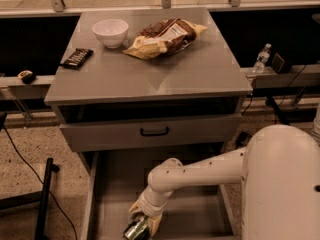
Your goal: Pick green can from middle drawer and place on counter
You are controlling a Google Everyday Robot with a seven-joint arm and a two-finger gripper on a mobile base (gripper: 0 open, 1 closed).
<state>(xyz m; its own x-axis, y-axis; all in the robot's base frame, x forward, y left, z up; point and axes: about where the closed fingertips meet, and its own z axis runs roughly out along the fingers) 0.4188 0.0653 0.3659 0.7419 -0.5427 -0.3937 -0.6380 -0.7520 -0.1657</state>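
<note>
In the middle drawer (107, 204), the green can (134, 231) lies against the gripper (144, 222)

camera: one, high, facing cabinet (100, 134) front, tilted down | range: middling | hand (144, 223): low centre, in middle drawer (115, 189)

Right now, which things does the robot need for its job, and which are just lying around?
For the job: can, lying in the pulled-out drawer; counter; gripper, down at the can.
Lying about: bowl, snack bag, dark packet, water bottle.
</note>
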